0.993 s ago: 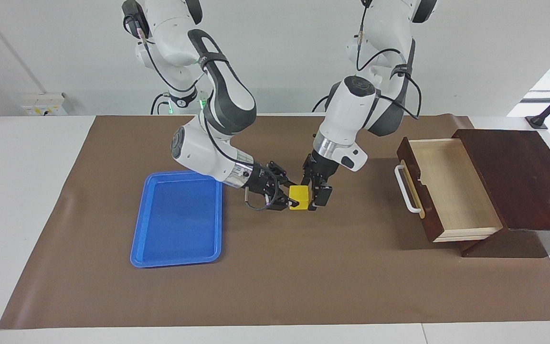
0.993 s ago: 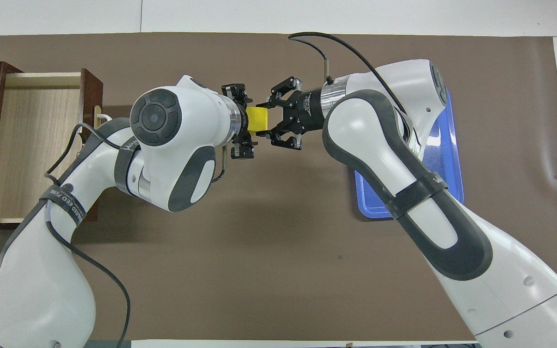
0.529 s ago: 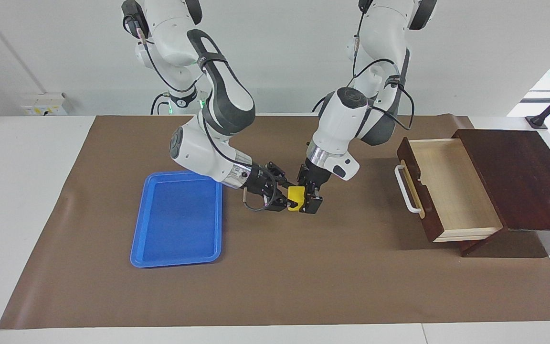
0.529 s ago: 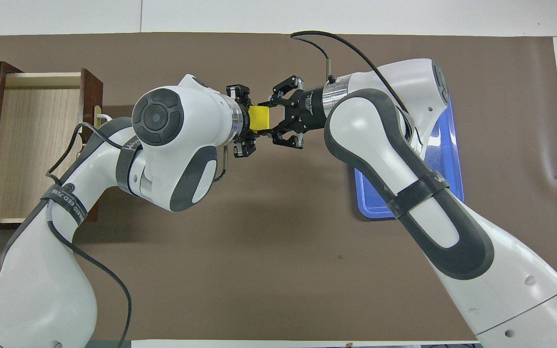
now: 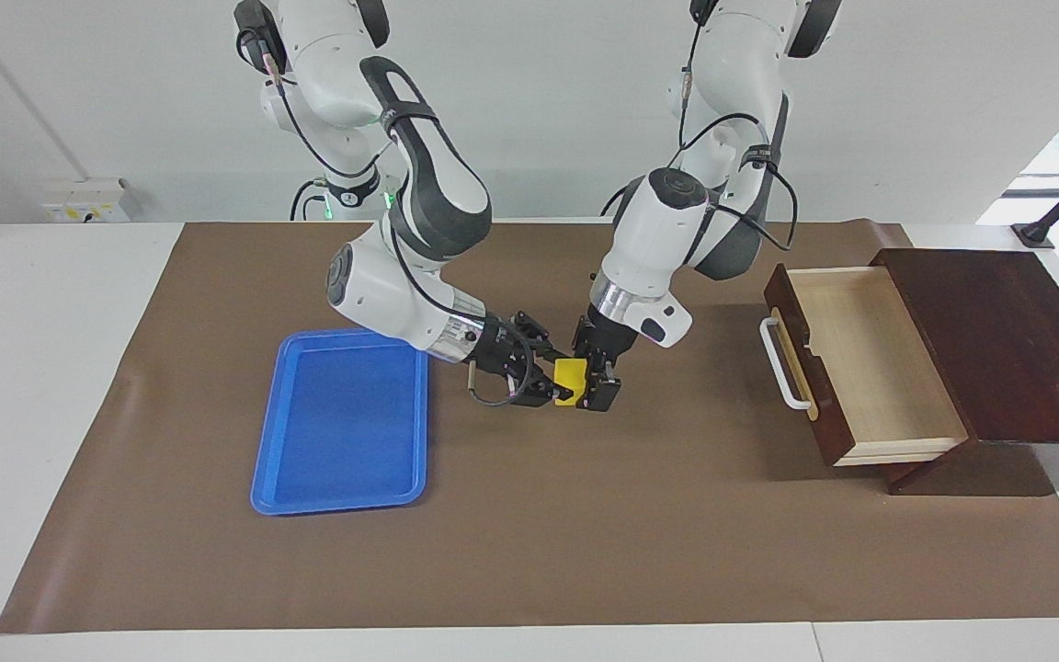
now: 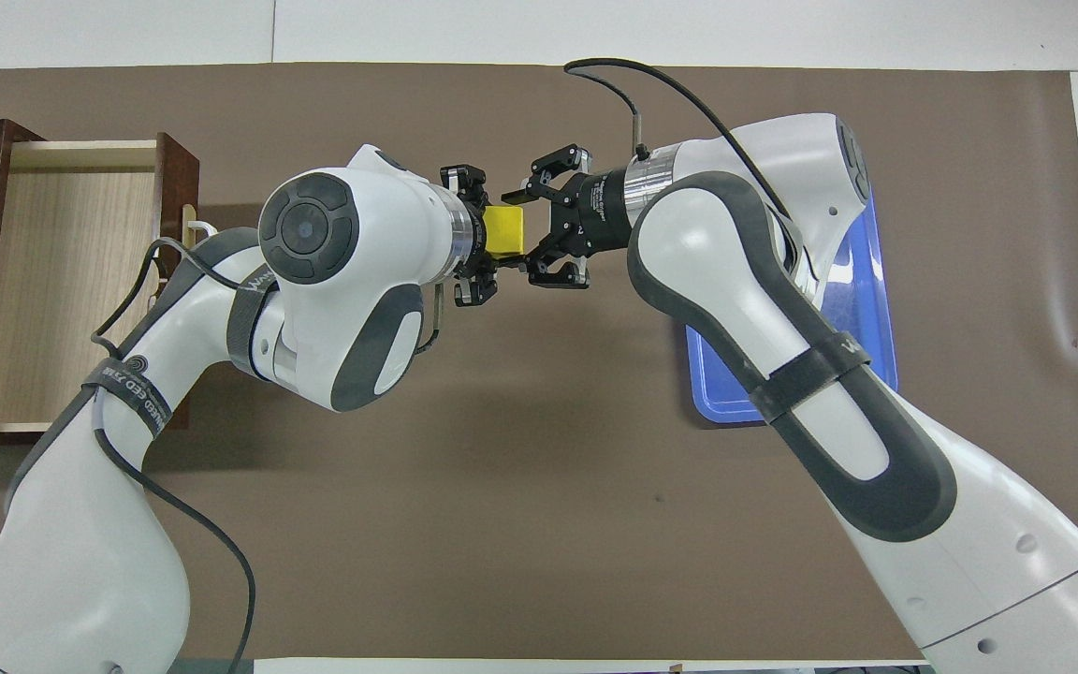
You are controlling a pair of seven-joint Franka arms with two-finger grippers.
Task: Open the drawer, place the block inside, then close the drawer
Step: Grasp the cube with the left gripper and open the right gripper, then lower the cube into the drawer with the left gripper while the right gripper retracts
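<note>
Blue tray [image 5: 339, 421]: a plastic tray lying flat on the brown mat [image 5: 529, 552], toward the right arm's end of the table; nothing lies in it, and the right arm's forearm passes over its nearer edge in the overhead view [image 6: 876, 309].
Right gripper [image 5: 548, 379]: reaches in from the tray's side, slanting down and raised over the mat; its fingers stand spread on either side of the block [image 6: 525, 229], and whether they press on it I cannot tell.
Block [image 5: 571, 377]: a small yellow cube held in the air over the middle of the mat, between the two grippers, well apart from the drawer; seen from above it shows as a yellow square [image 6: 503, 230] between the two black hands.
Left gripper [image 5: 596, 386]: comes down steeply from above, its fingers at the block's sides on the drawer's side; the overhead view [image 6: 475, 245] shows it hard against the cube, yet a firm grasp cannot be read.
Drawer [image 5: 870, 368]: pulled out of the dark brown box [image 5: 998, 340], at the left arm's end of the table; its pale wood floor lies bare, and the white handle [image 5: 782, 363] faces the grippers.
</note>
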